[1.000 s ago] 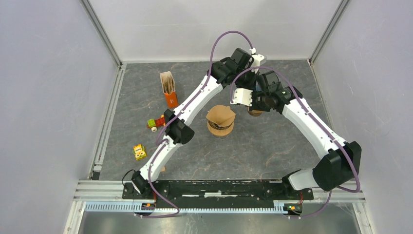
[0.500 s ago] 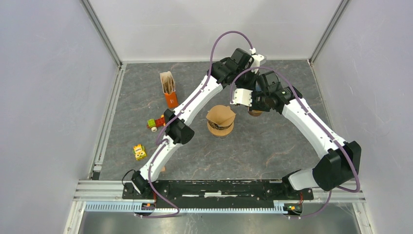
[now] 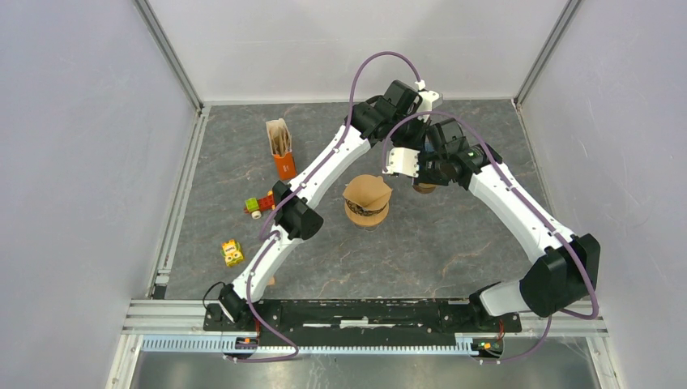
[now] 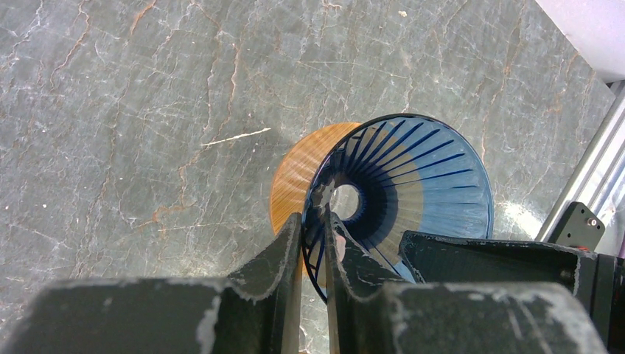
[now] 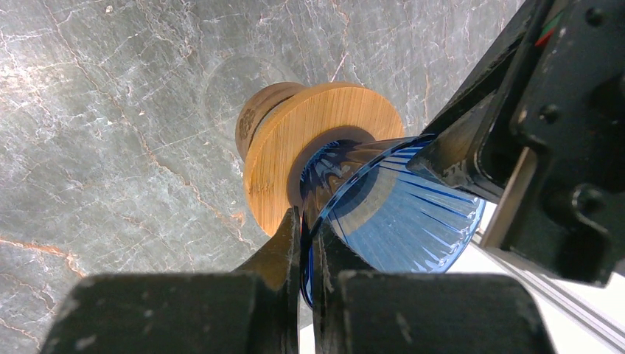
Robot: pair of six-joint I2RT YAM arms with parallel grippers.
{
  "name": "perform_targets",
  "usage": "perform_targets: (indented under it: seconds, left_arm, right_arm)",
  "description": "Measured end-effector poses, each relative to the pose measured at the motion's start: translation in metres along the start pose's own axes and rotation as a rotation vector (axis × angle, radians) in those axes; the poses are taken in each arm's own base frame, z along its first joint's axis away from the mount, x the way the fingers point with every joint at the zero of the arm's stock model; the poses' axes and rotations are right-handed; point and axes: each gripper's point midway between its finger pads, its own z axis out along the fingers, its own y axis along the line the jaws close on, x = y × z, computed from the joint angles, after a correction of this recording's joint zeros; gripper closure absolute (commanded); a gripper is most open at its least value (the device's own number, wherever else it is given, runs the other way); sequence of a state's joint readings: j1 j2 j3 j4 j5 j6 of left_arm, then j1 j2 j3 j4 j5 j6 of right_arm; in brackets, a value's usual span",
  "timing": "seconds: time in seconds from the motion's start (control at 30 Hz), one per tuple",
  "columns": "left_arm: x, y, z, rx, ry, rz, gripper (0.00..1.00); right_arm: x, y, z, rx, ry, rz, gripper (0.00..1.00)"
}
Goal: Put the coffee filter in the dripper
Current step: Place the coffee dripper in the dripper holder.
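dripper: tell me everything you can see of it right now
The dripper is a translucent blue cone, glass or plastic by its look, with dark ribs running to a round hole at its narrow end. A round wooden collar rings that end. No filter is inside. It looks upright. The left hand and right hand each pinch its rim at separate spots. It does not touch the table.
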State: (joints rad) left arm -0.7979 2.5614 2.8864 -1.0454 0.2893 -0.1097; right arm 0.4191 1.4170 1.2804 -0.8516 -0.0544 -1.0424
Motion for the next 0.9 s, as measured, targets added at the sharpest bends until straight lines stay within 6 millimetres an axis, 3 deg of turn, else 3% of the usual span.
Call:
perform_targets:
  seconds: [0.9]
  left_arm:
    - [0.0037, 0.0009, 0.0028, -0.003, 0.011, 0.004, 0.98]
  right_arm:
    - [0.0003, 0.0027, 0.0043, -0.011, -0.004, -0.01, 1.0]
